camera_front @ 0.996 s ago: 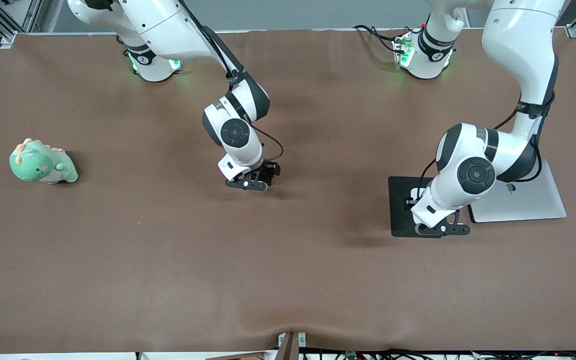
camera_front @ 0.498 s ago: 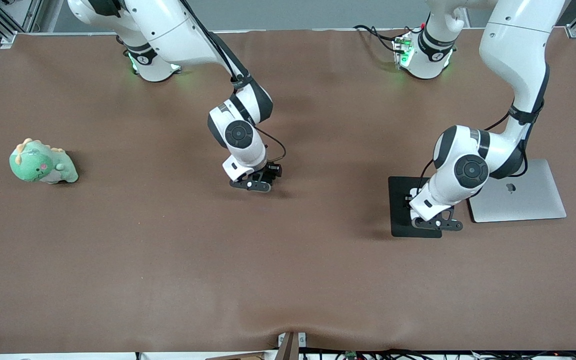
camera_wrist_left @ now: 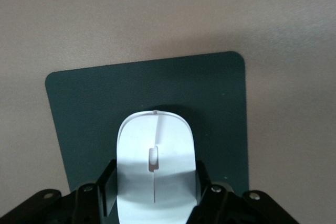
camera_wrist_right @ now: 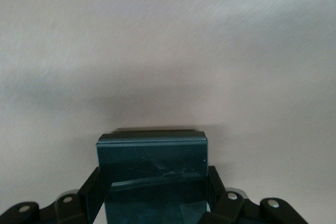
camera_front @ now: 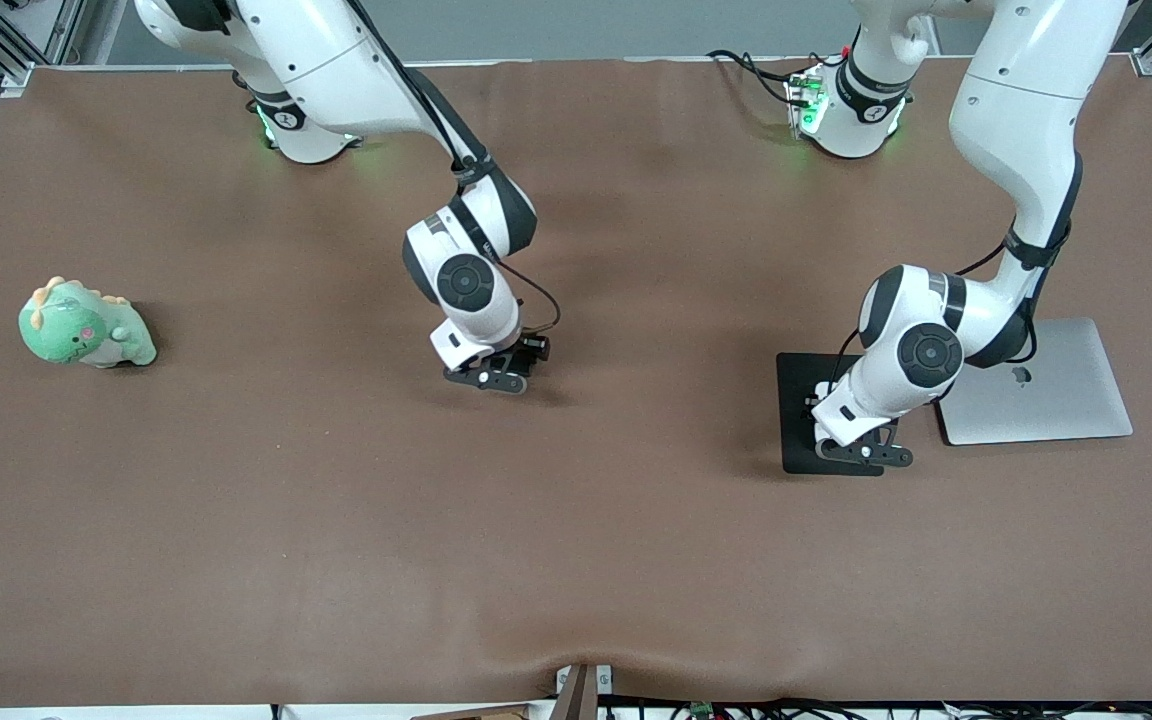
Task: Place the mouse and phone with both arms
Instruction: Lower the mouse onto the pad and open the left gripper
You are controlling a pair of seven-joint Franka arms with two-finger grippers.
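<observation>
A brown table [camera_front: 336,520] is carrying a green dinosaur toy [camera_front: 84,327] at nine o'clock. At centre, the right gripper [camera_front: 485,378] is clamping the phone [camera_wrist_right: 152,174] low over bare cloth. At three o'clock, the left gripper [camera_front: 861,452] is clamping the mouse [camera_wrist_left: 155,166] over the black mouse pad [camera_front: 798,400], beside a silver laptop [camera_front: 1056,395].

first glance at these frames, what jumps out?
Both hands are loaded: the left hand holds the white mouse over the black mouse pad beside the closed silver laptop, and the right hand grips the black phone mid-table. A green dinosaur plush sits alone toward the right arm's end.
</observation>
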